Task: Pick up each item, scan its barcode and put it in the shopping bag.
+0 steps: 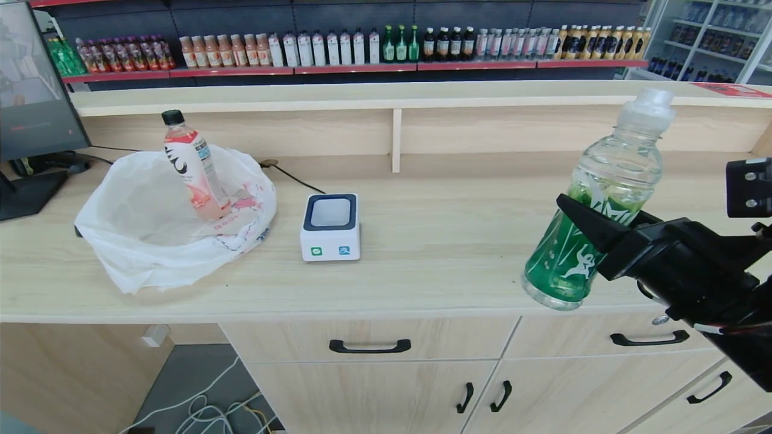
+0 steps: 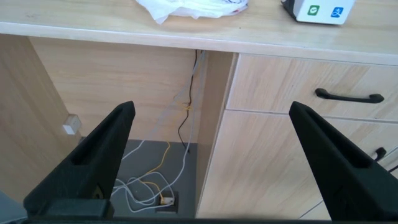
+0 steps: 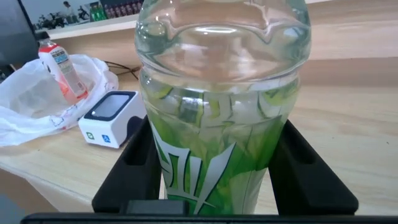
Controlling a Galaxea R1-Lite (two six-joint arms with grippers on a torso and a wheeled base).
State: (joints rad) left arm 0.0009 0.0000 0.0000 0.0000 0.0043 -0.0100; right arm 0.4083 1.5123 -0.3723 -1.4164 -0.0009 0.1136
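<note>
Counter: light wooden shop counter (image 1: 422, 265) with drawers and black handles (image 1: 369, 346) below; a back shelf of drink bottles (image 1: 362, 45) runs behind it.
Scanner: small white box-shaped barcode scanner (image 1: 330, 227) with a dark-framed window on top, standing on the counter; also seen at (image 2: 317, 10) and (image 3: 112, 118).
Green bottle: clear plastic bottle with a green label and pale cap (image 1: 594, 205), well to the right of the scanner, over the counter's front edge, tilted with its cap leaning away from the scanner; close up at (image 3: 217, 124).
Right gripper: black pincer (image 1: 588, 232) clamped on the green bottle's lower body, one finger on each side (image 3: 134, 168).
Shopping bag: crumpled white plastic bag (image 1: 151, 241), mouth open, lying just left of the scanner.
Pink bottle: pink drink bottle with a black cap (image 1: 193, 166) standing tilted inside the bag, on the side nearer the scanner.
Left gripper: black pincer (image 2: 214, 155) spread wide and empty, below and left of the scanner, facing the cabinet fronts.
Around: dark monitor (image 1: 30, 78) far left of the scanner, beyond the bag; black cable (image 1: 295, 178) on the counter just behind the scanner; loose cables on the floor (image 2: 149, 186).
</note>
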